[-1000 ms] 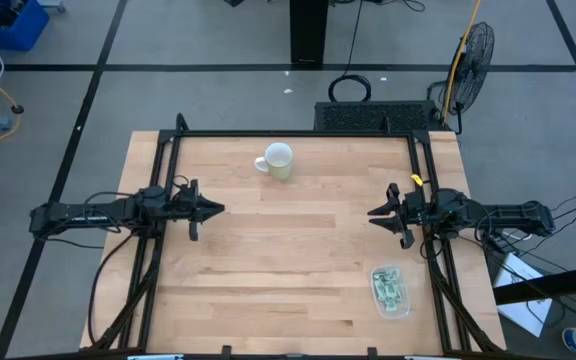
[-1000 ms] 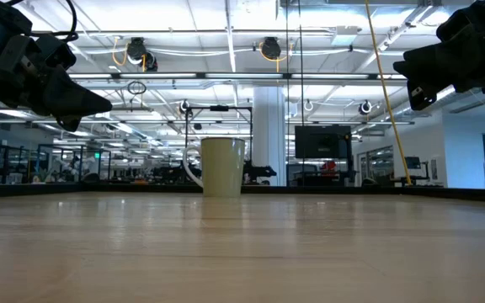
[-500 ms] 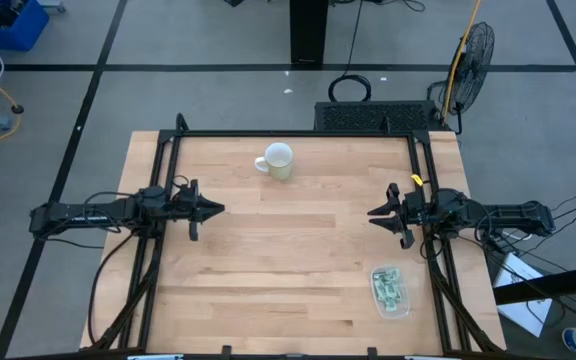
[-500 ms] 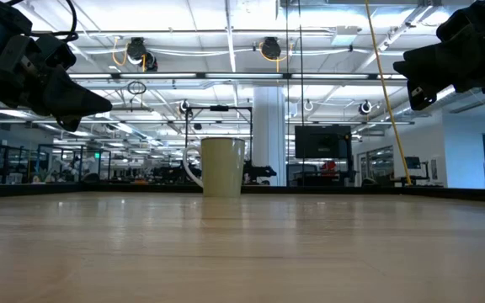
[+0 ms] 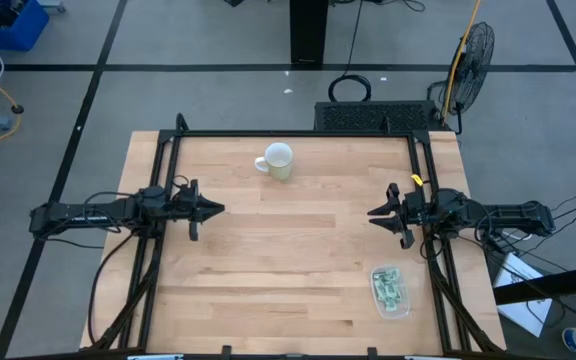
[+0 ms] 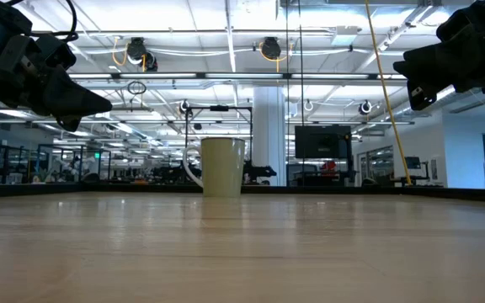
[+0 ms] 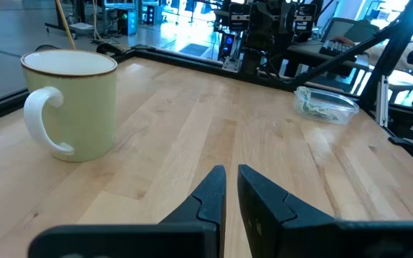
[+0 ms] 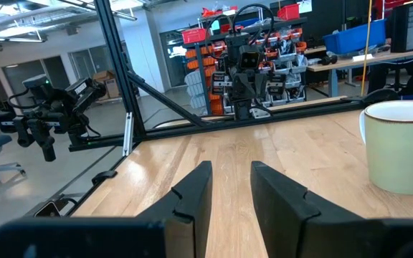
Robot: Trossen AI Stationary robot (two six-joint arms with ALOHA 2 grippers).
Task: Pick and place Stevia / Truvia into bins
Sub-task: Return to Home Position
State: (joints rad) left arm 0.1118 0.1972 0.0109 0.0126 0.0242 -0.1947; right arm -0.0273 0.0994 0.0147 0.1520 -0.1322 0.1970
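Note:
The clear plastic bin (image 5: 390, 291) stands near the table's near right corner, and pale green and white packets (image 5: 389, 289) lie inside it. The left wrist view shows the same bin (image 7: 326, 104) far off with the packets (image 7: 314, 107) in it. I see no packet on the bare wood. My left gripper (image 5: 218, 209) (image 7: 230, 172) hovers over the table's left middle, its fingers shut, pointing right. My right gripper (image 5: 371, 213) (image 8: 231, 169) hovers at the right middle, pointing left, a narrow gap between its fingers. Both hang above the table and touch nothing.
A pale green mug (image 5: 276, 161) (image 6: 222, 167) (image 7: 74, 104) (image 8: 404, 143) stands upright near the far middle of the table, its handle to the left. A black frame (image 5: 293, 133) runs along the table's far edge and sides. Bare wood lies between the two grippers.

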